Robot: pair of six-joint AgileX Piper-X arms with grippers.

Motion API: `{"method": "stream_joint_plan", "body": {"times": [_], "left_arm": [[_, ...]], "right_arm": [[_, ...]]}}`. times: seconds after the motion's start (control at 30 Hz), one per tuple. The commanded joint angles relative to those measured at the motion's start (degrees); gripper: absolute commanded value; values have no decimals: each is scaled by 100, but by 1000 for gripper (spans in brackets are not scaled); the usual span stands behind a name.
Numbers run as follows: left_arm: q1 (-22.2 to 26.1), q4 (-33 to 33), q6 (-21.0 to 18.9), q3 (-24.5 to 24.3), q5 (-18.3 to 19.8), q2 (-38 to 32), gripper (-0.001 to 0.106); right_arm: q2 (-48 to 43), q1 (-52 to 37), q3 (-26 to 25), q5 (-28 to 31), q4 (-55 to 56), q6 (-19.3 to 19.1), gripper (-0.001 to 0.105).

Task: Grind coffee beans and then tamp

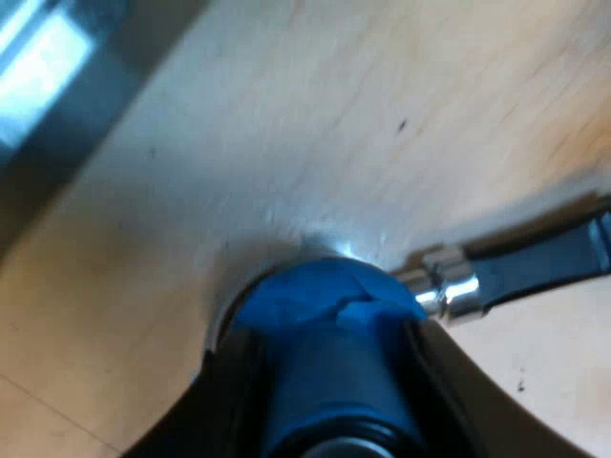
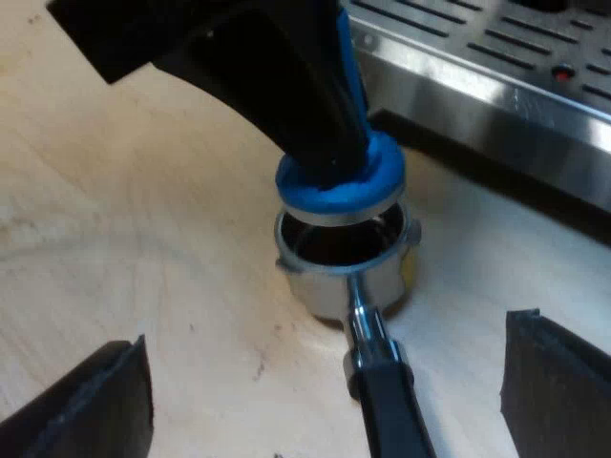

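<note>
Left gripper (image 1: 329,405) is clamped on the blue tamper (image 1: 325,305), black fingers (image 1: 229,391) on either side of its body, base pointing down at the holder. Right gripper (image 2: 326,334) is spread wide, holding nothing, hovering low with its fingers either side of the holder's dark handle (image 2: 387,410) but apart from it.

From the right wrist view: tamper base (image 2: 339,181) sits right at the rim of the holder's basket (image 2: 344,258). The edge nearer the right gripper looks a bit raised, so it's slightly tilted and not seated inside. Basket interior is dark; can't tell how much ground coffee is in it. Left gripper (image 2: 286,86) comes in at a slant from above.

Why like this: the holder stands loose on the table with its handle toward the right gripper, which makes it easy to pin. The open fingers straddling the handle look ready to steady it while the left arm presses. That's a judgement; no contact now. The task looks to be at the tamp step, with the press itself not yet done. The tilt needs levelling before pushing, or the basket could tip or skid.

Left wrist view: metal neck (image 1: 449,291) of the holder pokes out just beside the tamper.

Surface: light wooden table (image 2: 143,239), a few small dark specks. Espresso machine (image 2: 496,86) stands on the far side of the holder from the right gripper, steel front and slotted drip grate showing.
</note>
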Motion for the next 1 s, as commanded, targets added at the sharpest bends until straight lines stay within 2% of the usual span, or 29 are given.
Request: {"method": "stream_joint_plan", "body": {"times": [0.03, 0.13, 0.23, 0.43, 0.57, 0.7, 0.8, 0.9, 1.0], "left_arm": [[-28, 158, -38, -56, -73, -378, 0], [-28, 332, -38, -56, -193, -673, 0], [-28, 445, -38, -56, -207, -1002, 0], [-28, 787, -147, -56, -335, -1594, 0], [-28, 1039, -145, -56, -699, -1903, 0], [-28, 1111, -145, -56, -749, -2046, 0], [-28, 1213, -145, -56, -1007, -2185, 0], [79, 1297, -145, -56, -1072, -2260, 0], [441, 1394, -145, -56, -1072, -2316, 0]], "right_arm": [[-25, 9, 2, 0, -215, -99, 76], [-25, 9, -9, 0, -386, -486, 76], [-25, 9, -9, 0, -599, -646, 76], [-25, 9, -9, 0, -675, -645, 76], [-25, 9, -9, 0, -675, -645, 76], [-25, 9, -9, -13, -786, -645, 76], [-25, 9, -9, -16, -965, -645, 76], [-25, 9, -9, -16, -1006, -645, 76], [-25, 9, -9, -16, -1005, -645, 76]]}}
